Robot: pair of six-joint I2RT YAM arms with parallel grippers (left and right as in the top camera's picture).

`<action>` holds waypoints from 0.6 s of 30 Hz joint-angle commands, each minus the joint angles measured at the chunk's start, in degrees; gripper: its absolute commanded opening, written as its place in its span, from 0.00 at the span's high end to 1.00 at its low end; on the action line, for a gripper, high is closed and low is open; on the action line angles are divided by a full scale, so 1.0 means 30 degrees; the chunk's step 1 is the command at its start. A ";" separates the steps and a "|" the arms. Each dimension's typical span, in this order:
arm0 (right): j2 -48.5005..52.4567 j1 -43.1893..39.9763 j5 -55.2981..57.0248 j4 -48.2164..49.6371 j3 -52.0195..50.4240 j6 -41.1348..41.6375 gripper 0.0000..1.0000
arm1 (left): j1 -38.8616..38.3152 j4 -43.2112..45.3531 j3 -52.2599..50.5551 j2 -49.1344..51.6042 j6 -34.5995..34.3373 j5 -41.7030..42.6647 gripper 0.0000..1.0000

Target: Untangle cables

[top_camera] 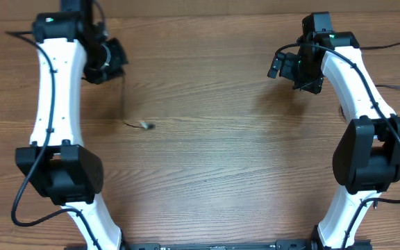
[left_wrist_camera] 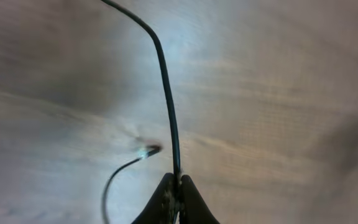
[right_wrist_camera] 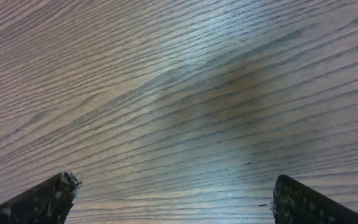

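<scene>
A thin black cable (top_camera: pixel 123 97) hangs from my left gripper (top_camera: pixel 114 61) at the far left of the table, and its small plug end (top_camera: pixel 145 126) lies on the wood. In the left wrist view my left gripper (left_wrist_camera: pixel 178 182) is shut on the cable (left_wrist_camera: pixel 168 99), which runs up and away from the jaws, with the plug end (left_wrist_camera: pixel 149 150) just to the left. My right gripper (top_camera: pixel 289 67) is at the far right, raised above the table. In the right wrist view it (right_wrist_camera: pixel 174 193) is open wide and empty, with only bare wood between the fingers.
The wooden table (top_camera: pixel 221 153) fills the overhead view. The arms' own black supply cables (top_camera: pixel 394 90) trail along the right edge and behind the left arm. The arm bases stand at the front edge.
</scene>
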 commanded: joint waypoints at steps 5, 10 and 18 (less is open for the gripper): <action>0.0160 -0.0036 0.0095 0.0044 0.0117 -0.0146 0.00 | -0.3381 -0.1945 0.0036 -0.0663 0.0597 -0.3490 0.67; 0.0160 -0.0036 0.0095 0.0044 0.0117 -0.0146 0.00 | -0.3271 -0.0539 0.0036 -0.0627 0.0291 -0.5384 0.42; 0.0160 -0.0036 0.0095 0.0036 0.0117 -0.0146 0.00 | -0.0364 0.3140 -0.0015 -0.0146 -0.0925 -0.5348 0.24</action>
